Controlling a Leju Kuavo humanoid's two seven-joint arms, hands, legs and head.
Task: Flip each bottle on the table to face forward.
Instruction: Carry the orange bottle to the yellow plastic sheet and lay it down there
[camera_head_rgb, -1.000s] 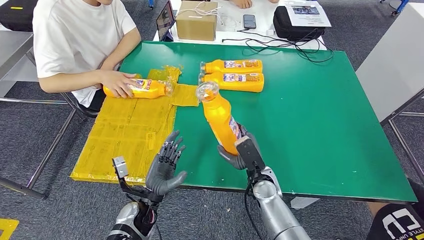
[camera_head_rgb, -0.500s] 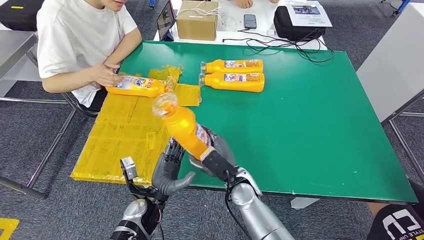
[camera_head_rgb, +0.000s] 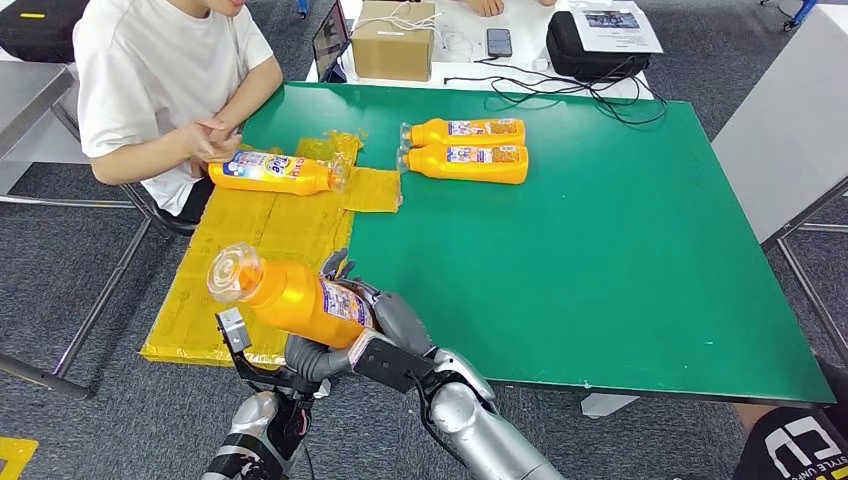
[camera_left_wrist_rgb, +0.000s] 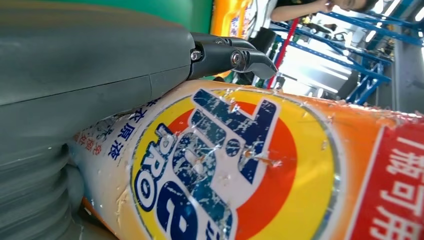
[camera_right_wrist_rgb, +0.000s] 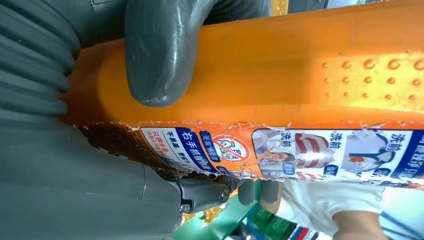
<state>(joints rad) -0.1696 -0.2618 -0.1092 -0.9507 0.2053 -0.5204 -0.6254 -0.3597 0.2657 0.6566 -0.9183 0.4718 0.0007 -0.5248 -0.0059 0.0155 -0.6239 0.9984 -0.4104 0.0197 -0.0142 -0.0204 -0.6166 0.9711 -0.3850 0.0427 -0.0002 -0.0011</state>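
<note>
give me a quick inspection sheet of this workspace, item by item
surface: green table, yellow sheet over its left part
job's things: held bottle lying sideways between both hands, cap to the left; bottle pair lying side by side at the far middle; bottle on the sheet by a person's hand
clutter: crumpled yellow wrap by that bottle
hands: right hand grips the held bottle's base end; left hand under it, touching it
cables: black cables at the far edge
surroundings: box, phone, black bag on a white table; seated person in a white shirt
</note>
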